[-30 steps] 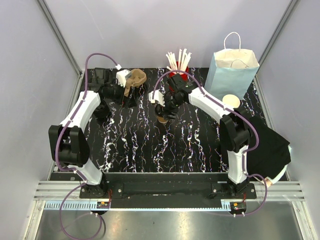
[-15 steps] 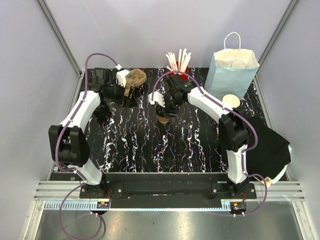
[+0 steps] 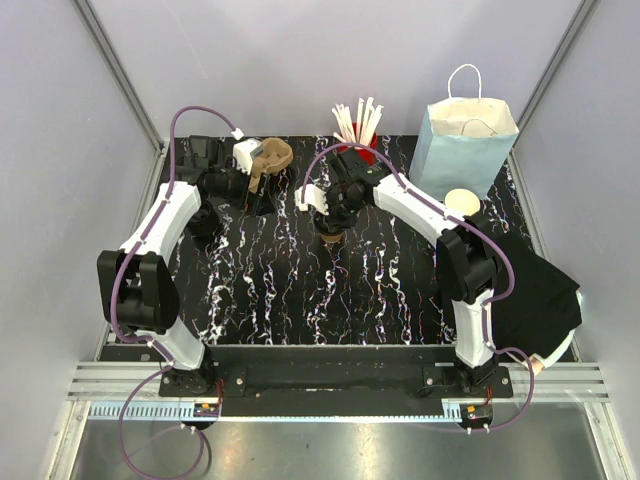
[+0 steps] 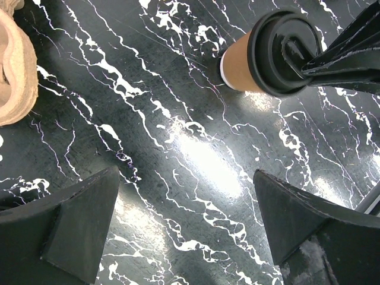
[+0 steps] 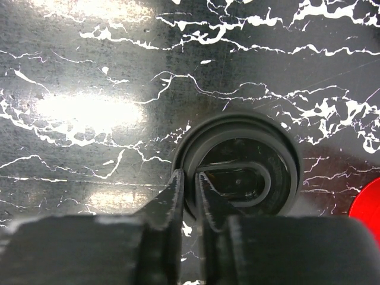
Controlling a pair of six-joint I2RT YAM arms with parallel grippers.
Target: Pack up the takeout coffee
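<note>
- The small tapered tan-brown paper cup (image 3: 330, 238) stands upright on the black, white-veined marble-pattern tabletop (image 3: 300, 290), just above the middle of the top view. It wears a round black plastic lid (image 5: 261, 145).
- The right end effector (image 5: 190, 181) hangs directly over the cup, so the cup's long axis runs straight down from it, and the right wrist view shows the lid as a full circle.
- Its jaws stand narrow. One finger sits outside the lid's rim and the other just inside, at the left edge of the lid in the right wrist view. This looks like a pinch on the rim, though how firm it is cannot be told.
- The left end effector (image 4: 185, 172) is spread wide and holds nothing. It hovers over bare tabletop, with the cup apart from it toward the upper right of the left wrist view.
- The tall pale blue paper bag with white string handles (image 3: 463, 150) stands open-topped at the upper right of the top view, well apart from the cup and on the right arm's side.
- The coming move likely turns on this line: the cup must go up and then toward the upper right to reach the bag's mouth, and the right arm is both the nearer one and the one already on the cup.
- A grip by the lid rim alone may let the lid pull off the cup.
</note>
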